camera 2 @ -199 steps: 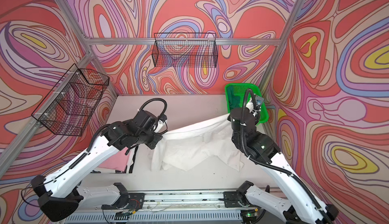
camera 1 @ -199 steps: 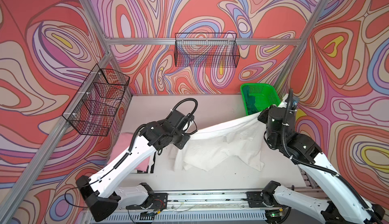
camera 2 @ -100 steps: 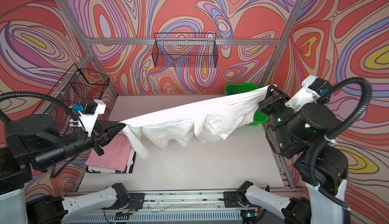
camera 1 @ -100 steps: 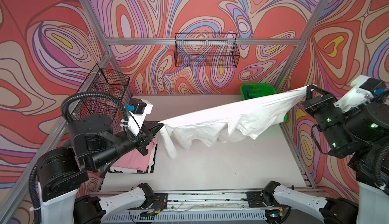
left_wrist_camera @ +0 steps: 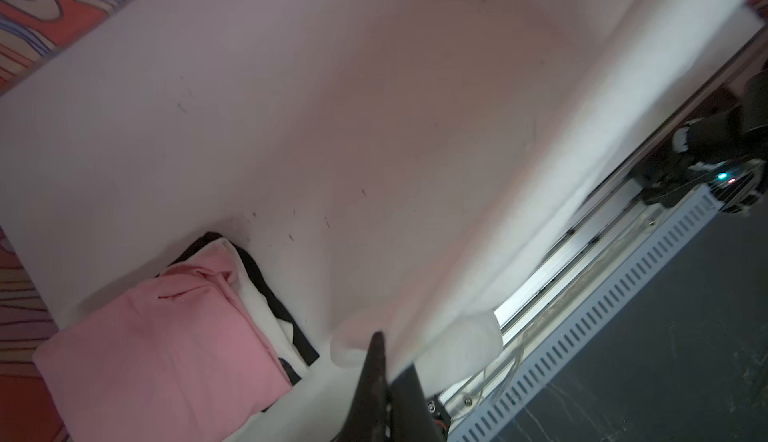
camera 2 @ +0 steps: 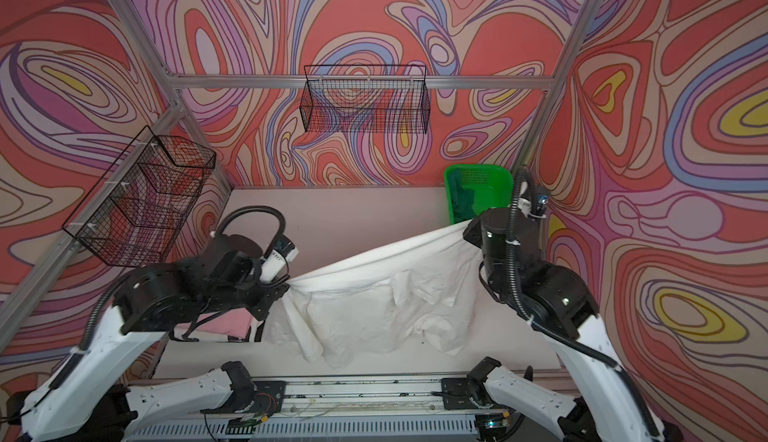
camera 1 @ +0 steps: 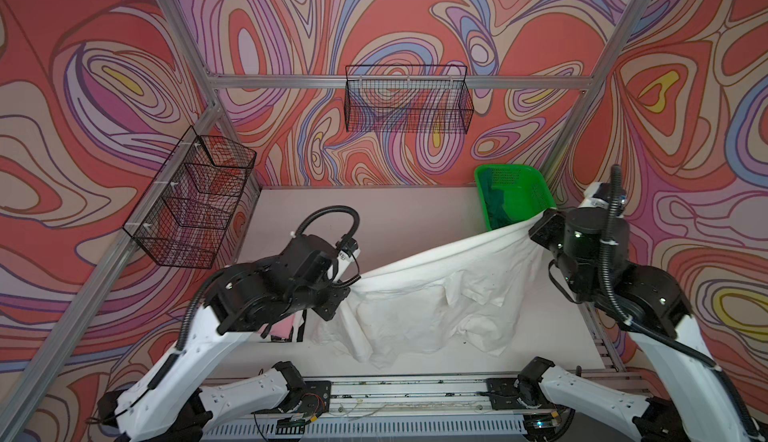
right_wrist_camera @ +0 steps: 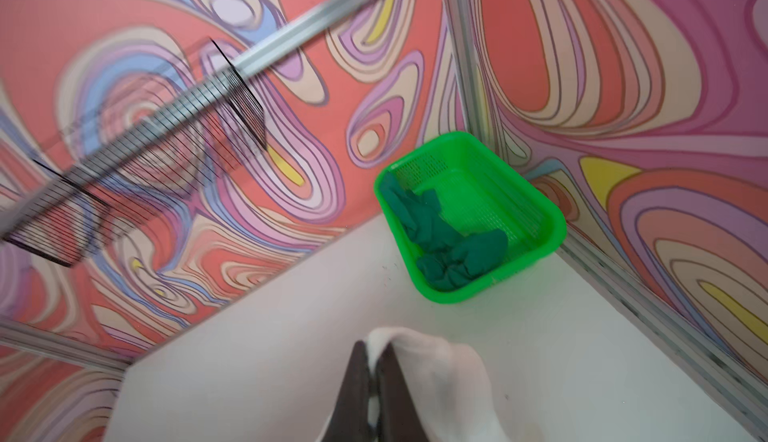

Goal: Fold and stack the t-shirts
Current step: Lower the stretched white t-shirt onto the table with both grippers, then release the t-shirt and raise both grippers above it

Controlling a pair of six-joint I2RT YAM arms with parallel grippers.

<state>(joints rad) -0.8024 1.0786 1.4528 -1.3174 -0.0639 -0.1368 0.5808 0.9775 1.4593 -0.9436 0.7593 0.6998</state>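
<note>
White t-shirt (camera 1: pixel 436 294) stretched between the arms, lower folds on the surface (camera 1: pixel 395 220), left end effector (left_wrist_camera: pixel 390 359) pinching its left edge, right end effector (right_wrist_camera: pixel 374 350) pinching its right edge, pink t-shirt (left_wrist_camera: pixel 166 336) folded near left, dark green t-shirt (right_wrist_camera: pixel 440 236) in far-right basket (right_wrist_camera: pixel 536 220)
</note>
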